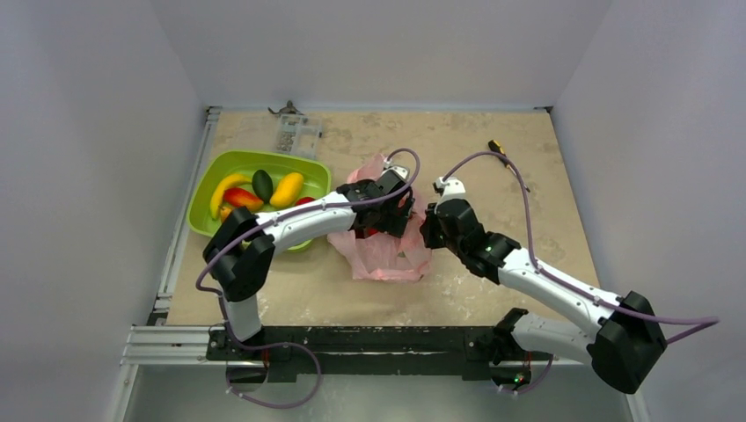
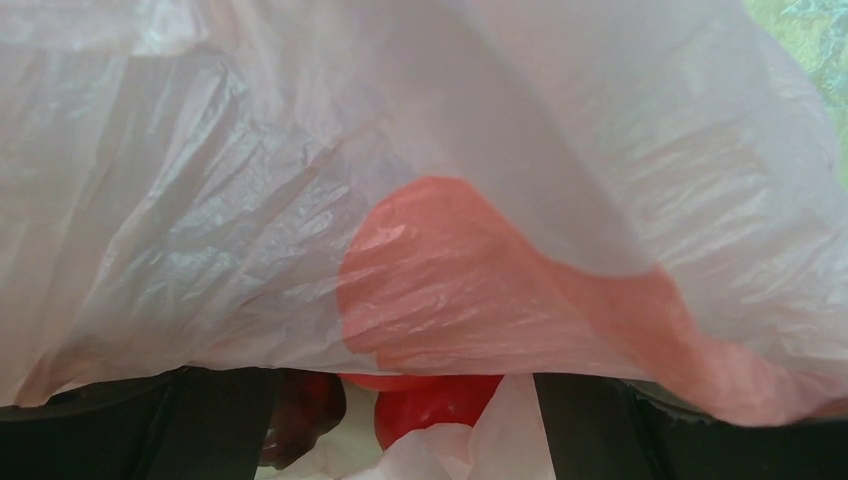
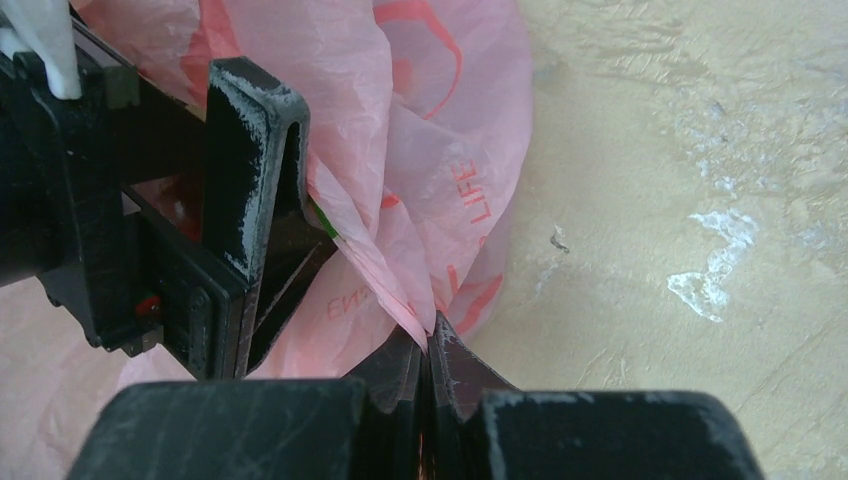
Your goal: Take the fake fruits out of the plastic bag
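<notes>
**Jaw state.** The right jaws are closed flat on a fold of the plastic bag (image 3: pixel 440 150), at the bag's 3 o'clock edge in the top view. The left jaws stand apart under the pink film, entering from about 10 o'clock, and grip nothing.

**Step in hand (judged).** Hold the bag mouth open and reach in for a fruit.

1. Keep the right pinch firm and draw it slightly up and toward 3 o'clock. Taut film should open the mouth and lift the drape off the left wrist camera.
2. Advance the left jaws low, centred on the red fruit (image 2: pixel 432 405).
3. Close only when both fingers flank bare fruit — trapped film would likely drag the bag along.
4. Grip across the widest part, since the glossy round surface will probably slip.

**Location.** The red fruit lies in the gap between the left jaws, at 6 o'clock in the left wrist view, and appears to touch neither finger. A darker rounded item (image 2: pixel 305 410) — probably another fruit — sits just beside it at 9 o'clock. The bag rests on the desk (image 1: pixel 396 132). The green tray (image 1: pixel 290 161), holding several fruits (image 1: pixel 288 189), stands just beside the bag at its 9 o'clock.
</notes>
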